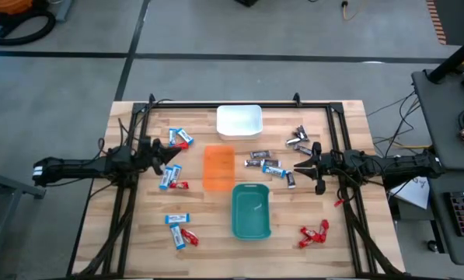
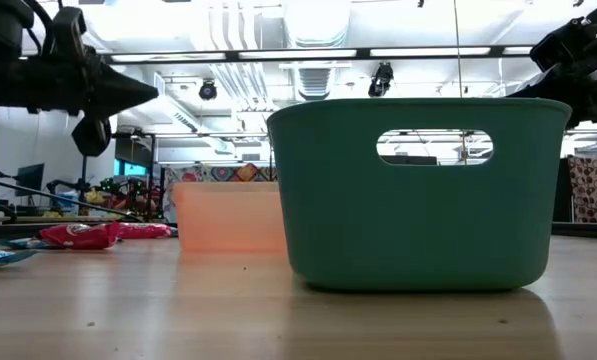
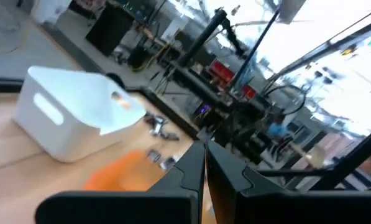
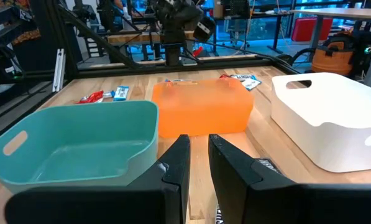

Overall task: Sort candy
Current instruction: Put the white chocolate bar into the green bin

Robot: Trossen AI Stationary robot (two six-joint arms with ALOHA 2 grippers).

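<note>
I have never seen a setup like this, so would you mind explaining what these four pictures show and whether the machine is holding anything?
This is a two-armed robot at a wooden table, meant to sort candy. One picture looks straight down, one looks level across the tabletop, and one comes from a camera on each wrist.

Down the middle stand a white tray, an orange tray and a teal tray. Wrapped candies lie scattered: blue-and-white candies and red ones on both sides, dark silver ones on the right.

The left gripper hovers with jaws shut, holding nothing. The right gripper has its jaws nearly together with a narrow gap; I see no candy between them.
</note>
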